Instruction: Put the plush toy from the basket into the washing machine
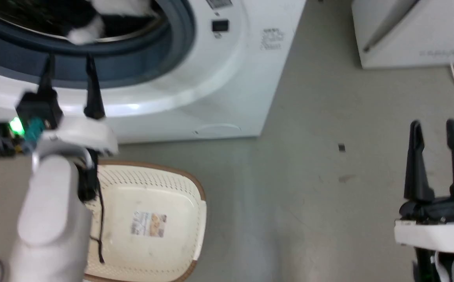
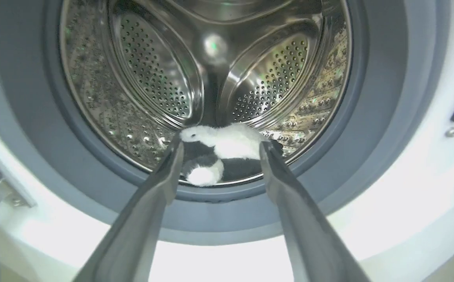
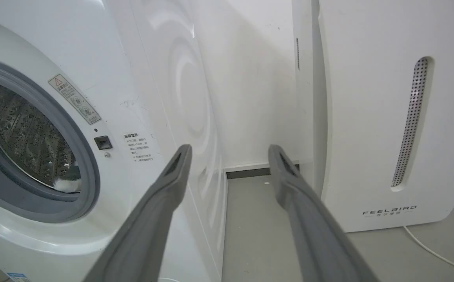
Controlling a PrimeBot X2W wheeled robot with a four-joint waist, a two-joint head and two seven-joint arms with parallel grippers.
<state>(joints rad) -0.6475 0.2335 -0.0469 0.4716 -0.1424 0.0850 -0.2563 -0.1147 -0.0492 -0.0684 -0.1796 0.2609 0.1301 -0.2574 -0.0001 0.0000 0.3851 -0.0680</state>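
The washing machine [image 1: 219,78] stands port open, with bare floor [image 1: 309,176] between it and the white appliance [image 3: 368,117]. The basket [image 1: 195,184] in front holds just a sticker, as far as the arm lets me see. The plush toy [image 2: 231,145] lies in the drum by the rubber ring. The left gripper [image 1: 69,59], at the port's lip, and the right gripper [image 1: 434,125], over the floor, are both spread and hold nothing.

The plush toy [image 1: 89,23], inside the washing machine [image 1: 211,90], is cut off by the head view's top edge, its face impossible to make out. In front of the washing machine, the left forearm [image 1: 50,219] hides part of the basket [image 1: 148,176], whose sticker [image 1: 148,224] is blurred; the washing machine's printed labels [image 1: 272,39] are too small to read
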